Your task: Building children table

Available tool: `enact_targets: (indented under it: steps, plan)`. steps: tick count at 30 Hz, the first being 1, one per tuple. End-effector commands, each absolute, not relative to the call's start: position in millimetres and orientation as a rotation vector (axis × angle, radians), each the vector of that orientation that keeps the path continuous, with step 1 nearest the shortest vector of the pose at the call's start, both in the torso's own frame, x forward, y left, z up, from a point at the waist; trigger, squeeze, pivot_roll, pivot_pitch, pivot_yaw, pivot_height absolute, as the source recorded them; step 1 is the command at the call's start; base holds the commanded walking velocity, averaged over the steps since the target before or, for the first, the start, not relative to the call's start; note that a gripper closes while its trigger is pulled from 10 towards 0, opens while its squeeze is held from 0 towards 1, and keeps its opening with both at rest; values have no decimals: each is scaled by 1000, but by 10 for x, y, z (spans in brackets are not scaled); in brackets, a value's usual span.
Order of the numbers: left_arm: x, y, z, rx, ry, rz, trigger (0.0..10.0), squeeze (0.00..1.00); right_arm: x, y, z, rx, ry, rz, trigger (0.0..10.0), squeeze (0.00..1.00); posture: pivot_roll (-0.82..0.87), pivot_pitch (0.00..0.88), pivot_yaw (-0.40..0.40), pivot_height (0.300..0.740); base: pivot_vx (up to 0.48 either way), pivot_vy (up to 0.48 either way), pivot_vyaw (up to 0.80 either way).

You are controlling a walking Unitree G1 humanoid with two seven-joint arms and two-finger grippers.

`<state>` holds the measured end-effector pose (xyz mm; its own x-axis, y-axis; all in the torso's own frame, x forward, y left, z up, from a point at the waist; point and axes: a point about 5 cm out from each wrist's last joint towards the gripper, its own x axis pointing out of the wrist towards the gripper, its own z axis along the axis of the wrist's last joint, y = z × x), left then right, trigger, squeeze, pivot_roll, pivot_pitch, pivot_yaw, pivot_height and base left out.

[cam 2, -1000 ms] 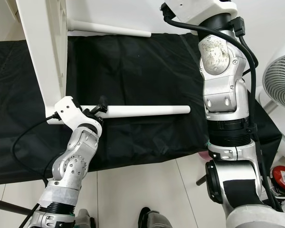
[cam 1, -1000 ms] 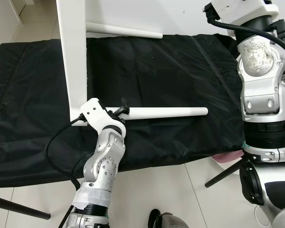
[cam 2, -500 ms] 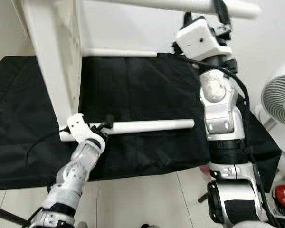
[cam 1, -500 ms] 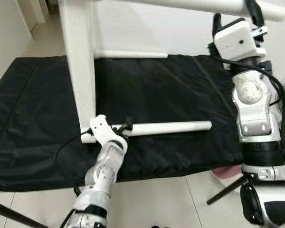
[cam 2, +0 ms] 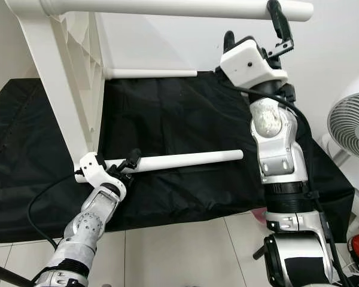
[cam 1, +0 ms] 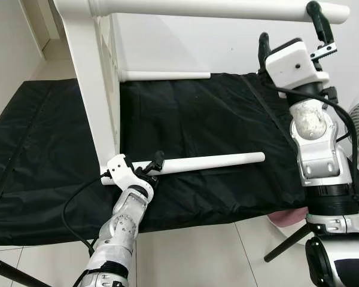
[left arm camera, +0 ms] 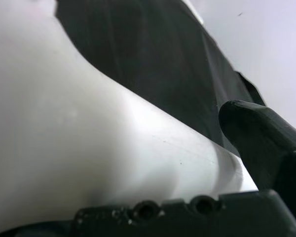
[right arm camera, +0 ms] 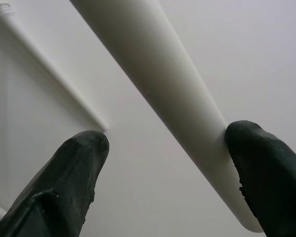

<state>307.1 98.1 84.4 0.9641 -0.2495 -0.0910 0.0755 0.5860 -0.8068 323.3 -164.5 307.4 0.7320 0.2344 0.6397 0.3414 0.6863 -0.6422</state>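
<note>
Table on its side over the mat, legs pointing right.

Tabletop [cam 1: 99,101] stands on edge at left on the mat [cam 1: 215,119]; lower leg [cam 1: 209,161] lies along the mat, left gripper [cam 1: 152,166] at its base; far leg [cam 1: 164,75] behind; upper leg [cam 1: 221,9] overhead, right gripper [cam 1: 290,30] near its tip; fan [cam 2: 350,116] right of the mat.
</note>
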Motion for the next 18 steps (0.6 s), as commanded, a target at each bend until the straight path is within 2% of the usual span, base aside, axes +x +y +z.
enact_targets:
  steps: [1, 18]
  plan:
    - [2967, 567, 2566, 161, -350, -646, 10000, 0, 3255, -1624, 3033, -844, -749, -45, 10000, 0, 35, 145, -112, 740, 0, 0, 0]
    - [2967, 567, 2566, 161, -350, -646, 10000, 0, 3255, -1624, 3033, -844, -749, -45, 10000, 0, 35, 145, -112, 740, 0, 0, 0]
